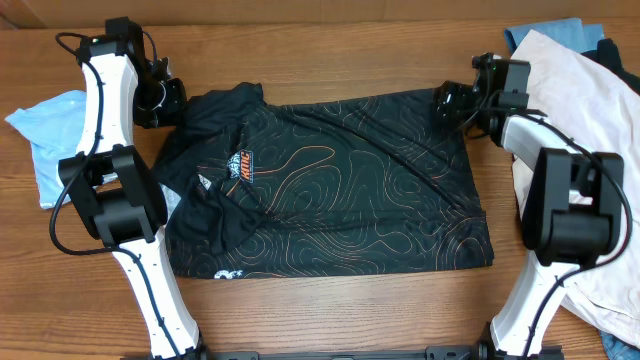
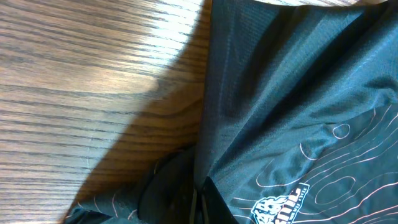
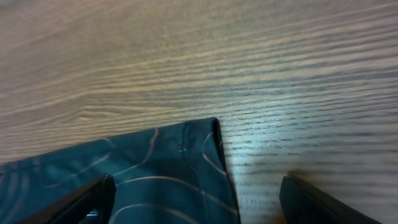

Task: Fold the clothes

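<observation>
Overhead, the shirt (image 1: 330, 190) is seen flat on the table (image 1: 330, 50), one far corner pinched by the left gripper (image 1: 172, 100), the other straddled by the spread right gripper (image 1: 447, 106), which likely must be closed before folding.

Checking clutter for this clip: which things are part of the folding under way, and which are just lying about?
In use:
black T-shirt, spread flat
left hand, closed on the shirt's edge
right hand, open over a shirt corner

Lying about:
light blue garment, beside the left arm
cream garment and blue garment, beside the right arm, untouched, probably waiting their turn
</observation>
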You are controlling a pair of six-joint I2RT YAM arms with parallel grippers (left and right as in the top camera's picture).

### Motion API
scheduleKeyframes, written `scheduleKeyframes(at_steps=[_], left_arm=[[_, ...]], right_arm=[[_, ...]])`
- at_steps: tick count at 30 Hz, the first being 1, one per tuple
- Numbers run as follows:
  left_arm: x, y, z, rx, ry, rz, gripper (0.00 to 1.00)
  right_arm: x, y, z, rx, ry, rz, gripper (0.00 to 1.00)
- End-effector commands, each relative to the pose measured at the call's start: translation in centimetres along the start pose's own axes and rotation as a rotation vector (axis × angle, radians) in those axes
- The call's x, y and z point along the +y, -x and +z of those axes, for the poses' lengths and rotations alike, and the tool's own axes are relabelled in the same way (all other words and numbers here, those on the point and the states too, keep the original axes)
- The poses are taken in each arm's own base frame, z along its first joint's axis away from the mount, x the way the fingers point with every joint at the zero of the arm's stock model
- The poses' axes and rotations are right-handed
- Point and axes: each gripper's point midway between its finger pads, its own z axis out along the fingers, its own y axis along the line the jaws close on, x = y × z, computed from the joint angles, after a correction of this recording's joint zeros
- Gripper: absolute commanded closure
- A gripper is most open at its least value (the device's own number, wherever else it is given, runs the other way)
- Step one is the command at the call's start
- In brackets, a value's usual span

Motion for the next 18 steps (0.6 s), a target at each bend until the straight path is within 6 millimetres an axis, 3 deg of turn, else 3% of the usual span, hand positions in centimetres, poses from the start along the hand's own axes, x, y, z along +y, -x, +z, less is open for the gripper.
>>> scheduleKeyframes(at_steps=[1, 8, 13, 18], left_arm=[[0.1, 0.5, -0.5, -0.020, 0.001, -0.022, 0.96], [0.1, 0.5, -0.5, -0.021, 0.002, -0.031, 0.96], [0.1, 0.5, -0.5, -0.021, 0.002, -0.033, 0.96], [0.1, 0.5, -0.5, -0.020, 0.002, -0.036, 0.96]], right_arm=[[0.1, 0.8, 0.5, -0.029, 0.022, -0.029, 0.11], [-0.1, -1.0, 2.3, 0.003, 0.045, -0.022, 0.16], [0.4, -1.2, 2.4, 0.008, 0.058, -0.027, 0.32], [0.8, -1.0, 2.5, -0.002, 0.064, -0.035, 0.40]])
